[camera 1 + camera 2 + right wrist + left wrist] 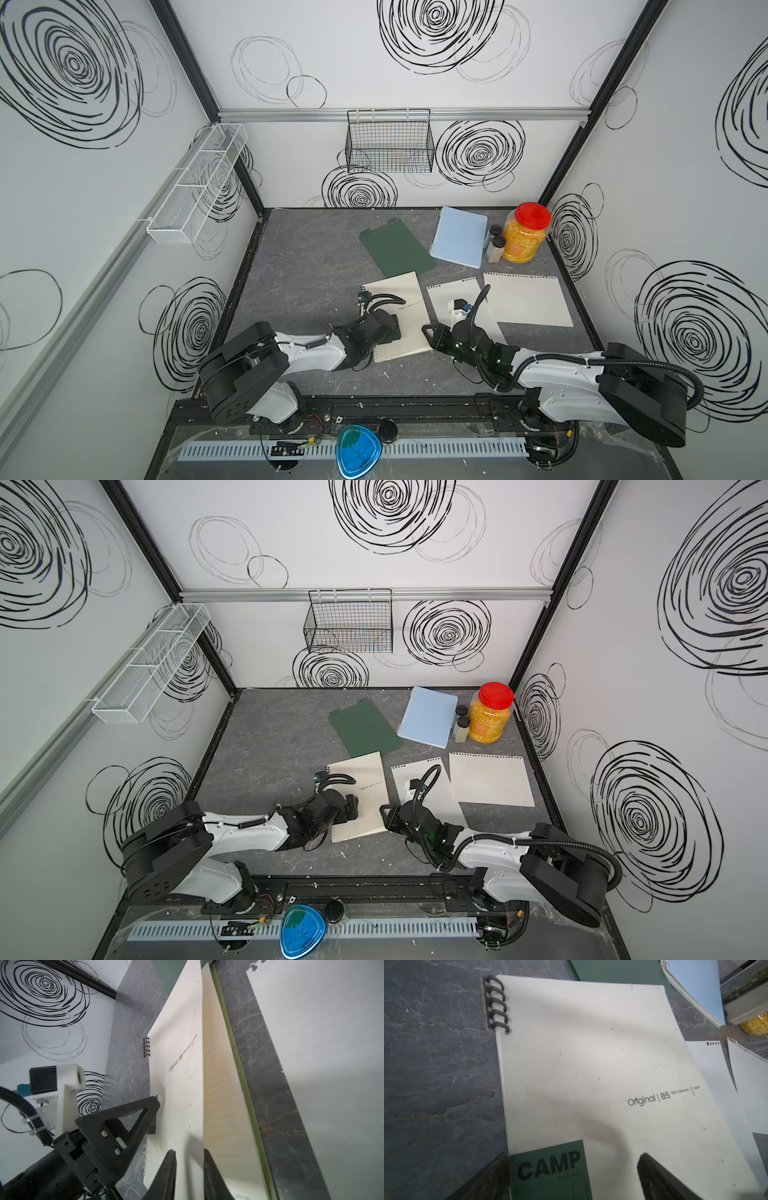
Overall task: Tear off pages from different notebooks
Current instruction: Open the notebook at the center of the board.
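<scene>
The cream notebook (409, 286) (365, 771) with a green CAMP label lies at mid-table. My left gripper (384, 332) (573, 1157) is over its label end, jaws wide open: one finger by the spine, one on the cover. My right gripper (432, 338) (189, 1152) is at the notebook's free edge. Its fingers stand a narrow gap apart, the lifted cover's edge between them and a lined page showing beneath. A dark green notebook (397, 249) and a light blue notebook (459, 237) lie farther back. Two loose pages (528, 299) (440, 303) lie to the right.
A red-lidded jar (525, 237) of yellow bits and two small bottles (494, 245) stand at the back right beside the blue notebook. A black wire basket (388, 141) hangs on the back wall and a white mesh shelf (195, 187) on the left wall.
</scene>
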`<state>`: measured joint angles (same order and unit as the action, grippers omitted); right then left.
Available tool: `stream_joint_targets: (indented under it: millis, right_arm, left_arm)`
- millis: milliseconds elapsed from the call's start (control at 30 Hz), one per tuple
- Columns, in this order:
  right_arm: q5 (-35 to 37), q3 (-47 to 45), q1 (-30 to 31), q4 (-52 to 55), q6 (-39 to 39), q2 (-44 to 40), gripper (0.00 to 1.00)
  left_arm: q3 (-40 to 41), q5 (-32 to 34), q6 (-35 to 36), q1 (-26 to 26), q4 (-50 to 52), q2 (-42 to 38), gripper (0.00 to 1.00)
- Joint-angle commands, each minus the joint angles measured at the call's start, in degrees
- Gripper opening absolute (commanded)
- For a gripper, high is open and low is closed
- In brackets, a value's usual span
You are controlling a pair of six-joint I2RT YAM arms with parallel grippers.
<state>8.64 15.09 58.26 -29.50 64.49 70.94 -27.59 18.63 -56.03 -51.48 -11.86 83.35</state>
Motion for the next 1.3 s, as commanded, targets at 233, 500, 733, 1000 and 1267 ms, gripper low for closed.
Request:
stream_joint_targets:
  millis: [233,500,733,1000,1267]
  right_arm:
    - [-0.01,1.25,1.31,-2.83,0.65,2.29,0.14]
    - [3.91,1.55,2.54,1.29,-1.0,-1.63,0.03]
    - [4.53,1.68,2.82,2.07,-3.86,-3.96,0.0]
    - [4.09,3.04,3.57,1.44,-6.42,-3.6,0.0]
    - [4.27,5.11,4.66,0.92,-8.83,-2.96,0.0]
  left_arm:
    - [2.48,-4.48,-2.71,-0.2,8.66,-1.56,0.99]
    - [2.04,-3.04,-1.77,0.48,12.8,-5.76,0.99]
    - [-0.02,-0.69,0.66,3.0,22.51,-15.19,0.99]
    - [-4.23,-0.1,4.71,8.58,32.98,-29.79,0.99]
    - [-10.04,-6.38,7.89,12.71,32.55,-32.71,0.99]
